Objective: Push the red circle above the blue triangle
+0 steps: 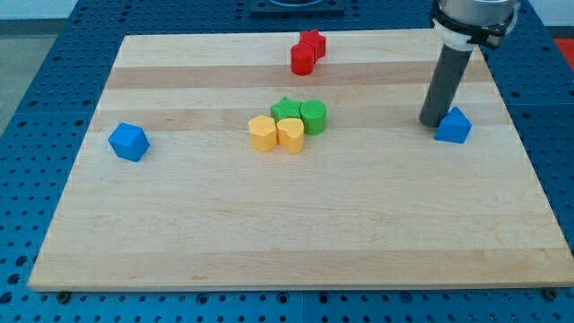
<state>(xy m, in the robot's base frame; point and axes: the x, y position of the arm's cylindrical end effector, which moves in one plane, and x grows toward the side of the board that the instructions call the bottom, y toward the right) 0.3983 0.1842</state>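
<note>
upright on the board, our rod sets my tip (432, 122) just left of the blue triangle (454, 126); no fingers exist. red circle (302, 60) lies well apart, near the view's top, touching the red star (313, 41).

The arm above the dark rod ran off the view's top edge. The red star-shaped block (313, 40) was partly hidden behind the red circle block (302, 59).

The arm entered from the view's one o'clock corner, its pale wrist collar cut off by the top edge. From it the dark rod (446, 82) hung nearly upright, and my tip (433, 123) rested on the board.
</note>
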